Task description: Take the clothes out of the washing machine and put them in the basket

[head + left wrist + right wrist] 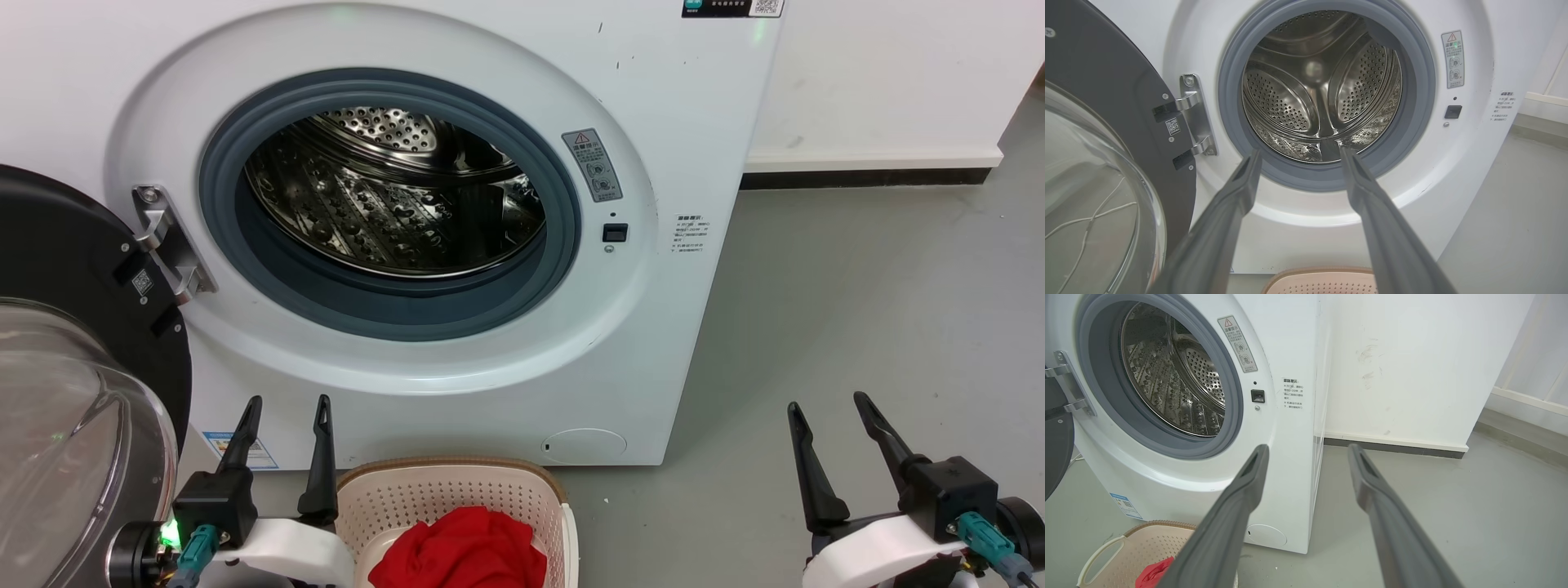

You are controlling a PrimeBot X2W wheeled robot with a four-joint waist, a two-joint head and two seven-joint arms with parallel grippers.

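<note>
Head view: bright red fabric clothes (pixel 461 551) are pictured in a cream perforated plastic basket (pixel 457 467), left gripper (pixel 290 400) and right gripper (pixel 826 402) held spread.

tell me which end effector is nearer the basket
Left. The left end effector is right beside the basket; the right end effector is far off to its right.

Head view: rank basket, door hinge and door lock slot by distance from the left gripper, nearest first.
From the left gripper:
1. basket: right beside it, low, just to its right.
2. door hinge: above it, on the left of the washing machine front.
3. door lock slot: up and far right on that front.
</note>
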